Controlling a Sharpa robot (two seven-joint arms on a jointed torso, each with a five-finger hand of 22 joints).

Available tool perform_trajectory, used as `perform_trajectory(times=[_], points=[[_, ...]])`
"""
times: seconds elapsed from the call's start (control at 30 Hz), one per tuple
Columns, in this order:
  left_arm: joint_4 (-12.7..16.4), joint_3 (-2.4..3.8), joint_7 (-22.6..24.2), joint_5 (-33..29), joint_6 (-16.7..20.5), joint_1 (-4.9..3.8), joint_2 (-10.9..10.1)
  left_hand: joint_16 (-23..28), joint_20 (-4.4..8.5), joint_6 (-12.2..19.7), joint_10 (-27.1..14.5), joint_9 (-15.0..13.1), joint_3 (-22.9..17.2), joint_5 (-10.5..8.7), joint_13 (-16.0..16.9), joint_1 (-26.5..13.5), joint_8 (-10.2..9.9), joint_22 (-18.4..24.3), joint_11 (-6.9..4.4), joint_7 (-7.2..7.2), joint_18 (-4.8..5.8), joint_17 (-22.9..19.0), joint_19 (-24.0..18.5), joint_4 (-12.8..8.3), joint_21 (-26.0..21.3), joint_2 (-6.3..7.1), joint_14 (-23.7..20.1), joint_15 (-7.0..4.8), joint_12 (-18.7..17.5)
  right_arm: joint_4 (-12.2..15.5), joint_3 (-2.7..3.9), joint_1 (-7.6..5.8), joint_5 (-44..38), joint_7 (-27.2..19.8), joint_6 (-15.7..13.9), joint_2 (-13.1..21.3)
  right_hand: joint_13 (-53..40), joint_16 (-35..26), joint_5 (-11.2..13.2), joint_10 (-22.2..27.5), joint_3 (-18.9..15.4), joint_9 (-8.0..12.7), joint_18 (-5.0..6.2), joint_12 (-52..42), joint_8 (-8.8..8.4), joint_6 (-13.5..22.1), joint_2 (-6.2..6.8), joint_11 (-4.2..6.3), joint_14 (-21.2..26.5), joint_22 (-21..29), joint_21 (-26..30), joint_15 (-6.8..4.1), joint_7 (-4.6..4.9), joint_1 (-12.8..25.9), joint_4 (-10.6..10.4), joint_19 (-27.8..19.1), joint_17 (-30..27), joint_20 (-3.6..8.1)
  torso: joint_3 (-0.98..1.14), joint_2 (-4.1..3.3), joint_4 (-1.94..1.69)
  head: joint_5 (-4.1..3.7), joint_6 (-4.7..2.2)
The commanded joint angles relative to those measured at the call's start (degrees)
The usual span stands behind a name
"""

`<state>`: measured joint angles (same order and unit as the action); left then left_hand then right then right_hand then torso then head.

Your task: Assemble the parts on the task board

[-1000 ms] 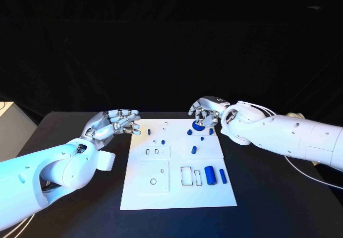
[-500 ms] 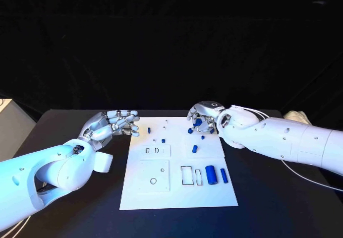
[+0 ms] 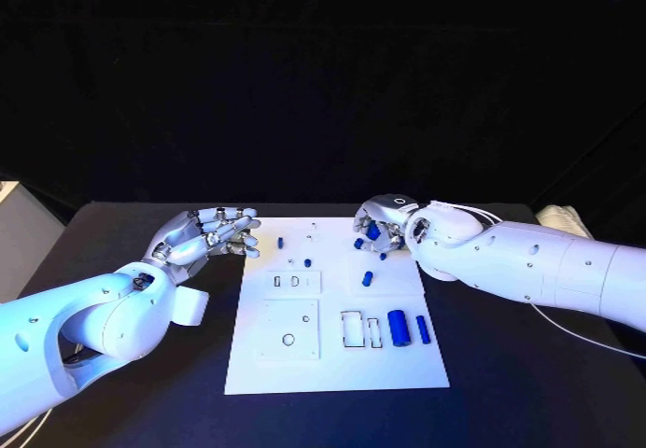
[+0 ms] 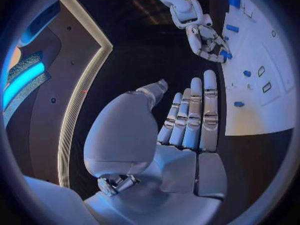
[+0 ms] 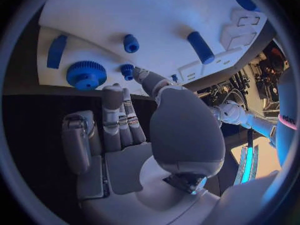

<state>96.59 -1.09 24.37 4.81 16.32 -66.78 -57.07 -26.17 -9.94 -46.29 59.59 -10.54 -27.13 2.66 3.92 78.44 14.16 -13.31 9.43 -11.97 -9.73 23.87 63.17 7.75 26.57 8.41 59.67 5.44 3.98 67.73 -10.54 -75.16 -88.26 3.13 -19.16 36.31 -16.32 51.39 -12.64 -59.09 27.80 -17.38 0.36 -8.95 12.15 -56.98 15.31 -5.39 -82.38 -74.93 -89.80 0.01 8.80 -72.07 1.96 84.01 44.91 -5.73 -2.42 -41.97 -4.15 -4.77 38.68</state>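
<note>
Black table (image 3: 539,392), white task board (image 3: 337,369); no readable writing; left robot hand open, right one's fingers bent, both empty.

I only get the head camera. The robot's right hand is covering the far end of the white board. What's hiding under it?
Observer: The right wrist view shows a round blue gear with teeth, lying flat on the task board near the fingertips of the right hand.
Operator: Is the hand holding it?
Observer: No. In that view the palm is bare and the fingers are bent with nothing between them.
Operator: What's the thumb doing?
Observer: Its tip is right beside a small blue peg; I cannot tell whether they touch.
Operator: Is the left hand holding something?
Observer: No. The left wrist view shows the left hand with straight fingers, side by side, holding nothing.
</note>
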Motion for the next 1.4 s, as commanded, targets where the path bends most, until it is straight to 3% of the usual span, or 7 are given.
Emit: perform_trajectory(times=[0.03, 0.37, 0.6, 0.97, 1.27, 1.33, 1.4], points=[[0.1, 0.04, 0.1, 0.5, -1.2, -0.08, 0.0, -0.2, -0.09, 0.4, -0.2, -0.1, -0.2, 0.21, -0.1, -0.7, -0.3, 0.0, 0.19, -1.38, -0.37, 0.1, -0.2, -0.2, 0.2, 0.11, -0.3, 0.12, -0.2, 0.1, 0.01, 0.08, -1.5, 0.7, 1.3, 0.0, 0.4, -0.3, -0.2, 0.2, -0.4, -0.1, -0.36, 0.3, -0.25, -0.4, -0.31, -0.02, -0.1, -15.1, -0.2, 0.32, 0.06, -0.7, -0.1, 6.0, -0.4, -0.54, -0.16, -0.41, -0.13, 0.0, 0.02], [0.0, 0.05, 0.0, 0.5, -1.2, -0.09, 0.0, -0.3, -0.11, 0.4, -0.3, -0.1, -0.2, 0.2, -0.1, -0.8, -0.3, -0.2, 0.22, -1.43, -0.36, 0.2, -0.3, -0.2, 0.4, 0.02, -0.3, 0.15, -0.2, 0.3, 0.02, 0.12, -1.2, 0.8, 1.4, -0.1, 1.3, -0.3, -0.6, -1.6, 0.1, -0.3, -0.36, 0.4, -0.32, -1.4, -1.34, 0.28, -0.2, -15.1, -0.2, 0.13, -0.32, -1.1, -1.0, 6.0, -2.0, -0.42, -0.26, -0.85, -0.19, -0.05, -0.06], [-0.2, 0.06, -0.3, 0.8, -0.9, -0.1, 0.1, -0.4, -0.11, 0.4, -0.3, -0.1, -0.2, 0.2, -0.1, -0.8, -0.4, -0.2, 0.23, -1.44, -0.36, 0.2, -0.3, -0.2, 0.5, 0.0, -0.4, 0.16, -0.2, 0.1, 0.02, 0.12, -1.0, 0.8, 1.6, -0.1, 2.7, -0.1, -0.7, -4.2, 3.6, -0.7, -0.36, 1.0, -0.42, -2.4, -2.37, 0.66, -0.1, -15.1, -0.2, -0.17, -0.83, -1.6, -1.8, 6.0, -3.7, -0.14, -0.32, -1.1, -0.21, -0.17, -0.17], [-0.3, 0.07, -0.5, 0.9, -1.0, -0.1, 0.1, -0.4, -0.11, 0.4, -0.3, -0.1, -0.2, 0.2, -0.1, -0.8, -0.4, -0.2, 0.23, -1.44, -0.36, 0.2, -0.3, -0.2, 0.5, 0.0, -0.4, 0.16, -0.2, 0.1, 0.02, 0.12, -1.0, 0.7, 2.4, -0.3, 4.3, 0.8, 0.1, -7.0, 7.5, -1.6, -0.36, 2.2, -0.16, -3.3, -2.65, 1.06, 0.0, -15.1, -0.2, -0.48, -1.06, -2.1, -1.5, 6.0, -4.9, 0.18, -0.32, -1.43, -0.24, -0.2, -0.4], [-0.4, 0.07, -0.7, 0.9, -1.0, -0.1, 0.1, -0.4, -0.12, 0.5, -0.4, -0.1, -0.3, 0.21, 0.0, -0.8, -0.4, -0.3, 0.25, -1.45, -0.37, 0.4, -0.5, -0.3, 0.7, -0.11, -0.5, 0.16, -0.2, 1.1, 0.09, -0.01, -0.1, 0.2, -1.5, 0.6, 4.5, 1.7, 0.2, -9.2, 8.4, -2.6, -0.36, 2.3, 0.53, -4.4, -3.59, 1.56, 0.0, -15.1, -0.2, -0.91, -1.44, -2.1, -1.4, 6.0, -5.0, 0.57, -0.33, -1.54, -0.22, -0.05, -1.03], [-0.4, 0.07, -0.8, 0.9, -0.9, -0.1, 0.1, -0.4, -0.12, 0.5, -0.4, -0.1, -0.3, 0.21, 0.0, -0.8, -0.4, -0.3, 0.25, -1.45, -0.37, 0.4, -0.5, -0.3, 0.7, -0.11, -0.5, 0.16, -0.2, 1.5, 0.17, -0.15, 0.0, 0.5, -2.1, 0.7, 4.7, 1.7, 2.5, -9.3, 8.1, -2.9, -0.36, 2.7, 0.55, -4.3, -3.51, 1.65, 0.1, -15.1, -0.2, -0.93, -1.58, -1.4, -1.7, 6.0, -5.6, 0.68, -0.3, -1.55, -0.22, -0.05, -1.12], [-0.5, 0.07, -1.1, 0.9, -0.9, -0.1, 0.1, -0.5, -0.1, 0.5, -0.4, -0.1, -0.5, 0.21, 0.0, -0.7, -0.4, -0.5, 0.25, -1.46, -0.38, 0.5, -0.6, -0.5, 0.9, -0.23, -0.5, 0.14, -0.2, 2.1, 0.27, -0.44, -0.2, 1.0, -2.8, 0.7, 4.8, 1.7, 2.9, -9.4, 8.0, -2.9, -0.36, 2.8, 0.52, -4.2, -3.38, 1.6, 0.2, -15.1, -0.2, -0.96, -1.57, -1.2, -1.8, 6.0, -5.8, 0.69, -0.29, -1.56, -0.23, -0.13, -1.36]])
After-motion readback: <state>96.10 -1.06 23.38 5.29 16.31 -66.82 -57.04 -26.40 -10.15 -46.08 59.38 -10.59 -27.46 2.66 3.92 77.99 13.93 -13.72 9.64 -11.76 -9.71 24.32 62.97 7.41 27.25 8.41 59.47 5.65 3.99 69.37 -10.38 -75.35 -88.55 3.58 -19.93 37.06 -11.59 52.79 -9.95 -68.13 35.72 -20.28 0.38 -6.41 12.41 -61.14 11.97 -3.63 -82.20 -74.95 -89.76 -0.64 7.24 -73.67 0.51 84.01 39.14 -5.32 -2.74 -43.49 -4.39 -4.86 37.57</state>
